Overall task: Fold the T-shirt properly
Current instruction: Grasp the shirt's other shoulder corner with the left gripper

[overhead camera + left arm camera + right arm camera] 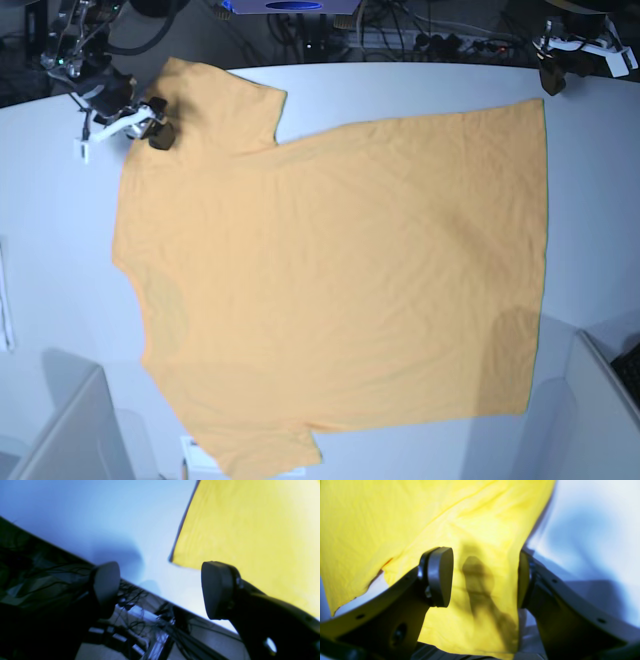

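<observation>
Left pincer (160, 590): released, its two pads wide apart with nothing between them; it hangs over the table's far edge, just off the shirt's hem corner. In the base view it sits at the upper right (553, 72), apart from the cloth.

Right pincer (485, 577): released, pads spread with yellow sleeve cloth showing in the gap between them; whether either pad touches the cloth, I cannot tell. In the base view it is at the upper left (155, 125), over the far sleeve.

T-shirt (340, 280): spread flat on the table, neck end to the left, hem to the right, one sleeve at the far left corner, the other at the near edge; lightly wrinkled.

Table (590, 200): white, bare around the shirt's edges.

Beyond the table: a tangle of cables (440, 35) along the far side.
</observation>
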Controlling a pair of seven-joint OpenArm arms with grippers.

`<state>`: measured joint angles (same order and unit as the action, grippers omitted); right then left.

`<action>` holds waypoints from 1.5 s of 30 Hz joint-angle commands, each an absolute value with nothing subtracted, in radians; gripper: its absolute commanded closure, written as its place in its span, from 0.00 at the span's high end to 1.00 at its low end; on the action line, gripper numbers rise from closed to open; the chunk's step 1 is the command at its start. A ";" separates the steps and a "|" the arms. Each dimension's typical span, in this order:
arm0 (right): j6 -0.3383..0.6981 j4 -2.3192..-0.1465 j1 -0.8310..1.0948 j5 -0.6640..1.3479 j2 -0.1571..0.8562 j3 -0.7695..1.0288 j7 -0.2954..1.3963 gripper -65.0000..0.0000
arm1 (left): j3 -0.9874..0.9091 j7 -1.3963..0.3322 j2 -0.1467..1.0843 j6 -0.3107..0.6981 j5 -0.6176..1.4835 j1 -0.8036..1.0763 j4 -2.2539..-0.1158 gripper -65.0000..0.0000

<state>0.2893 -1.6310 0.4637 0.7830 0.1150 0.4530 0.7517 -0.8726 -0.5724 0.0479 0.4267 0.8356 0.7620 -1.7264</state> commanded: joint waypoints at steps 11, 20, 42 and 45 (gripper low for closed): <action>0.262 -1.612 0.487 0.713 0.113 0.441 0.865 0.00 | -0.880 -0.558 0.031 0.486 0.806 0.670 -1.646 0.75; 0.262 -1.612 0.487 0.713 0.110 0.446 0.886 0.00 | -0.780 -0.558 0.035 0.484 0.803 0.627 -1.560 0.75; 0.262 -1.612 0.492 0.713 0.110 0.447 0.883 0.00 | -0.734 -0.558 0.028 0.487 0.812 0.553 -1.449 0.24; 0.262 -1.615 0.493 0.713 0.110 0.447 0.883 0.00 | -0.734 -0.558 0.030 0.487 0.812 0.556 -1.457 0.04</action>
